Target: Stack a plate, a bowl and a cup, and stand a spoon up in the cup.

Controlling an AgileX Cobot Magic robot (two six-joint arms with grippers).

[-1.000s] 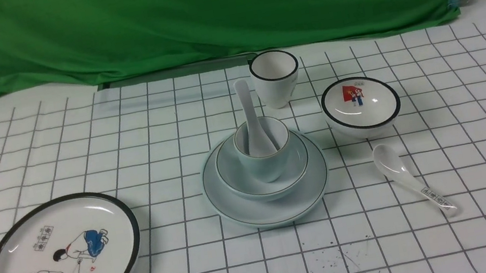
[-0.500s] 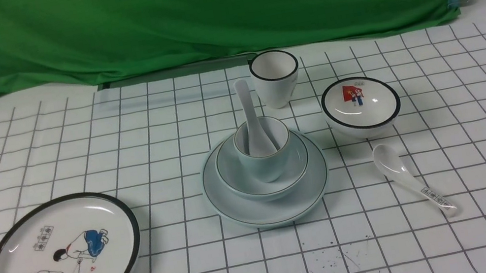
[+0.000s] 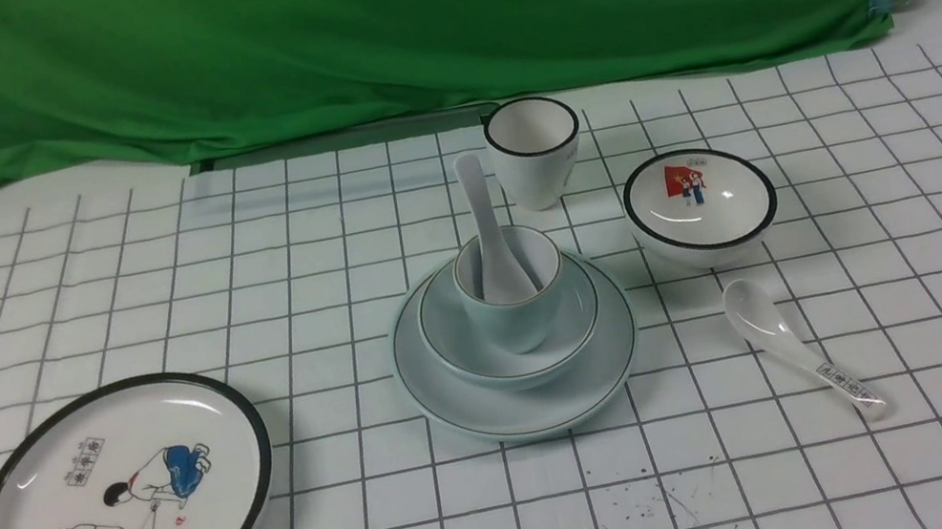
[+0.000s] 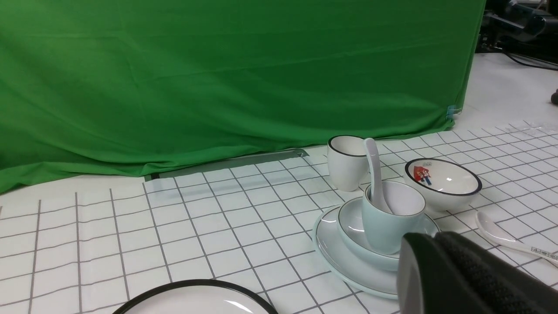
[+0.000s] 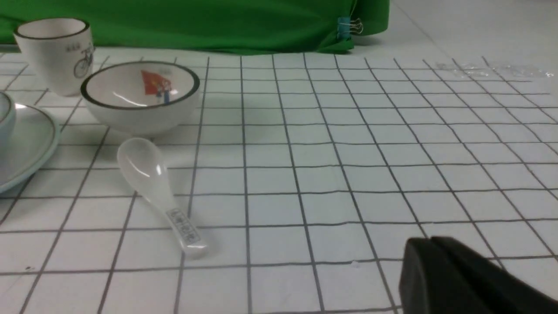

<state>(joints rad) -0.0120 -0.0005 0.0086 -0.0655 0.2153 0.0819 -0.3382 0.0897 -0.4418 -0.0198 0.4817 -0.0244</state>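
In the front view the pale blue-green plate (image 3: 517, 413) lies mid-table. The pale blue-green bowl (image 3: 447, 332) sits on it, and the short pale blue-green cup (image 3: 512, 323) stands in the bowl. The plain white spoon (image 3: 479, 205) stands in the cup, with its handle leaning up and back. The same stack shows in the left wrist view: plate (image 4: 335, 257), bowl (image 4: 351, 222), cup (image 4: 386, 226), spoon (image 4: 374, 165). Neither gripper shows in the front view. My left gripper (image 4: 433, 237) is shut and empty, short of the stack. My right gripper (image 5: 429, 242) is shut and empty over bare cloth.
A black-rimmed cartoon plate (image 3: 121, 506) lies at front left. A taller white cup (image 3: 534, 152) stands behind the stack. A small black-rimmed bowl (image 3: 699, 205) and a labelled spoon (image 3: 796, 348) lie to its right. A green cloth (image 3: 389, 17) hangs behind the table.
A dark part of my right arm showed at the right edge of the front view one second ago and has since left it. The dishes have not moved.
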